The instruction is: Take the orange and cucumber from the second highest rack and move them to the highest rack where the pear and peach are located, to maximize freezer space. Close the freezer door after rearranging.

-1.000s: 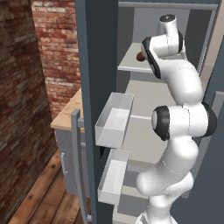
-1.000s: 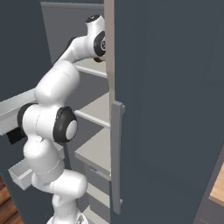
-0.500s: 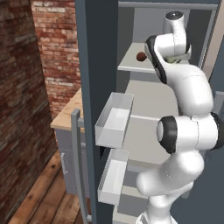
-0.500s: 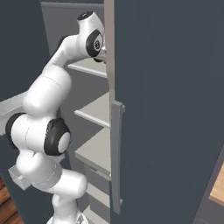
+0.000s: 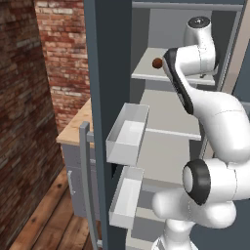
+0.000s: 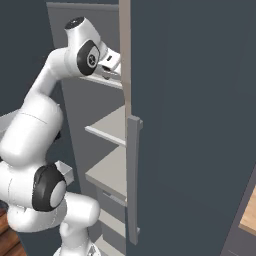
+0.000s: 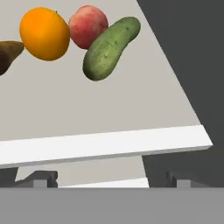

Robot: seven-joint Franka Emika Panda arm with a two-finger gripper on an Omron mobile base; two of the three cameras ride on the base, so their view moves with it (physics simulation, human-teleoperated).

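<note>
In the hand view, all the fruit lies together on the pale top rack (image 7: 109, 144). The orange (image 7: 44, 33) sits at upper left, with the brown pear (image 7: 8, 54) at the left edge. A pink peach (image 7: 89, 26) rests behind the green cucumber (image 7: 110, 42), which lies aslant and touches it. My gripper (image 7: 109, 181) is open and holds nothing, its tips wide apart below the rack's front lip. The right base view shows the hand (image 6: 108, 61) at the top rack beside the door edge. The pear (image 5: 157, 63) also shows as a small brown spot.
The left freezer door (image 5: 105, 97) stands open, with two white door bins (image 5: 128, 134) sticking out of it. The right door (image 6: 190, 125) and its handle (image 6: 133, 175) stand close to my arm. Lower racks (image 6: 107, 129) are bare. A brick wall (image 5: 39, 97) rises at left.
My arm has folded back and down, its elbow sinking away from the racks, and the hand has drawn back from the top rack. The doors have not moved.
</note>
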